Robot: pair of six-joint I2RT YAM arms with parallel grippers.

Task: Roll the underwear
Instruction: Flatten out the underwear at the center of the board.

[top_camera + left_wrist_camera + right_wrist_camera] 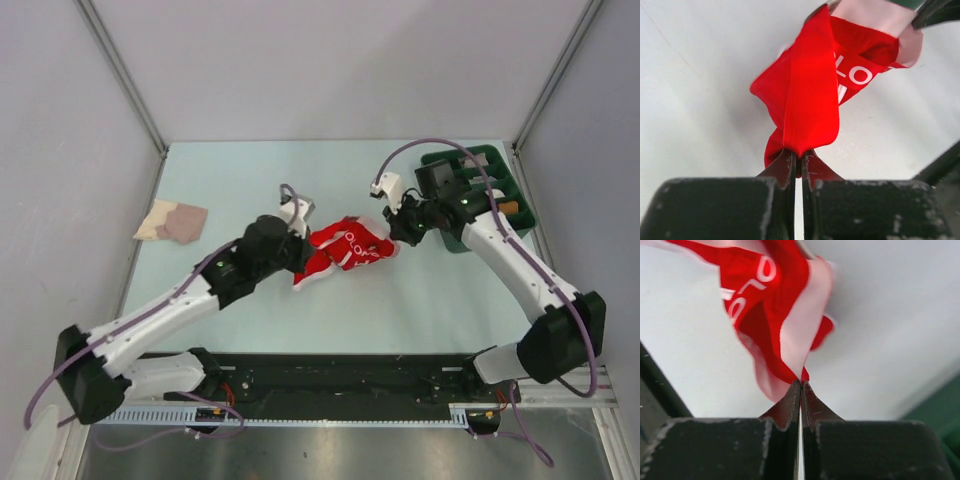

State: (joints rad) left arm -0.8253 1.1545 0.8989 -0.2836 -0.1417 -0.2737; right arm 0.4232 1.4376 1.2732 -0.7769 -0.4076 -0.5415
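Observation:
The red underwear (345, 250) with white trim and white lettering hangs bunched between my two grippers, over the middle of the table. My left gripper (300, 245) is shut on its left end; in the left wrist view (799, 154) red fabric (807, 95) is pinched between the closed tips. My right gripper (398, 235) is shut on its right end; in the right wrist view (801, 382) the tips pinch a corner of red and white cloth (775, 305). The cloth looks lifted off the table between them.
A beige-and-pink folded cloth (171, 221) lies at the far left of the table. A dark green tray (478, 195) with small items stands at the back right, close behind my right arm. Grey walls enclose the light table (300, 320).

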